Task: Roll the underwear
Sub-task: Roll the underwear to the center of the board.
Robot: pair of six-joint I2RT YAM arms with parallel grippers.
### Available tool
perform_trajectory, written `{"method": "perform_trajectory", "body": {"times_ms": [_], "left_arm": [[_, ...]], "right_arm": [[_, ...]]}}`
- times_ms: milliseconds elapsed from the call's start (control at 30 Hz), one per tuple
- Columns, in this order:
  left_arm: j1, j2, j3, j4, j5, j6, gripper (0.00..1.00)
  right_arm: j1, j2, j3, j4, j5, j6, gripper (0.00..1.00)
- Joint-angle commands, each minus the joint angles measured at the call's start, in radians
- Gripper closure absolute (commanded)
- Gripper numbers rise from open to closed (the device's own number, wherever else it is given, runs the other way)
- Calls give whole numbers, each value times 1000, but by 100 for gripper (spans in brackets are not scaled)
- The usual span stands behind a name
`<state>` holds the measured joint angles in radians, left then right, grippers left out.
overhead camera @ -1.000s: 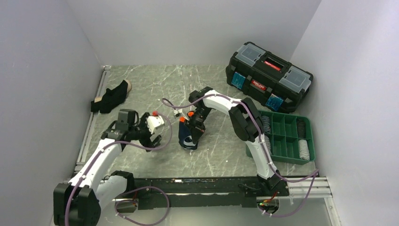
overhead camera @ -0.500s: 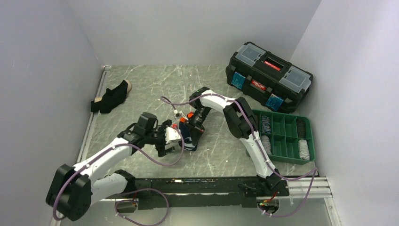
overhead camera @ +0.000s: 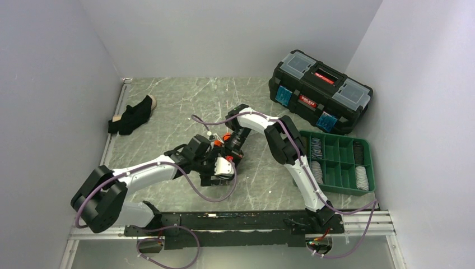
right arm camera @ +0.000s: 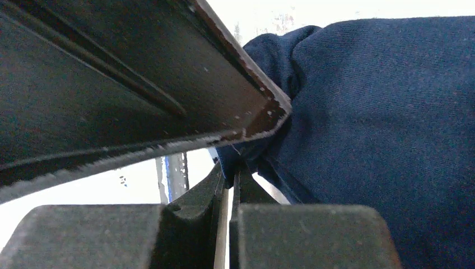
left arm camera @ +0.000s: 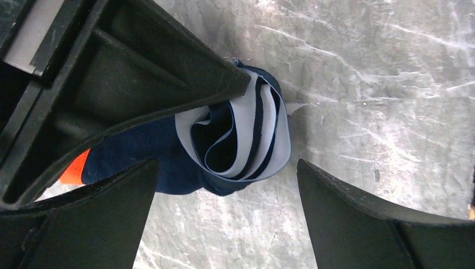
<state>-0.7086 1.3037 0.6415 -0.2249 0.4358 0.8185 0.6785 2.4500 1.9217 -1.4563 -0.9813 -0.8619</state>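
Grey marbled tabletop (left arm camera: 364, 84) fills the left wrist view, where the left tool (left arm camera: 227, 168) stands wide, its fingers (left arm camera: 84, 224) on either side of the navy underwear (left arm camera: 241, 140). The bundle shows its coiled, white-banded end, and its length runs off toward 9 o'clock. From 10 o'clock the right tool (right arm camera: 231, 175) pinches a fold of the same cloth, jaws almost together. The left arm does not look free to close across the coil.

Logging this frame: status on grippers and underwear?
Left gripper open, straddling navy underwear. Right gripper shut on it, crowding left. No other obstruction seen.
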Motion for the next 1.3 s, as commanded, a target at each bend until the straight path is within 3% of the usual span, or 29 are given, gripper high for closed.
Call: {"method": "perform_trajectory", "body": {"times_ms": [0, 100, 400, 633, 867, 1067, 1167, 1267], "left_arm": [[-32, 41, 50, 62, -59, 16, 1], [-45, 60, 74, 46, -58, -1, 2], [-130, 146, 145, -63, -164, -66, 23], [-146, 178, 167, -120, -180, -118, 31], [-147, 210, 189, -168, -173, -154, 62], [-147, 237, 212, -225, -153, -164, 79], [-146, 248, 218, -249, -145, -168, 88], [-146, 262, 229, -279, -140, -169, 97]], "right_arm": [[-1, 13, 27, -14, -20, -35, 100], [-1, 15, 28, -14, -20, -34, 100], [-1, 16, 31, -22, -12, -38, 99], [-1, 14, 30, -35, -2, -46, 99], [0, 19, 45, -37, -4, -36, 98], [0, 19, 47, -38, -1, -29, 97], [-1, 17, 49, -36, 6, -22, 93], [-2, 5, 47, -30, 17, -10, 83]]}}
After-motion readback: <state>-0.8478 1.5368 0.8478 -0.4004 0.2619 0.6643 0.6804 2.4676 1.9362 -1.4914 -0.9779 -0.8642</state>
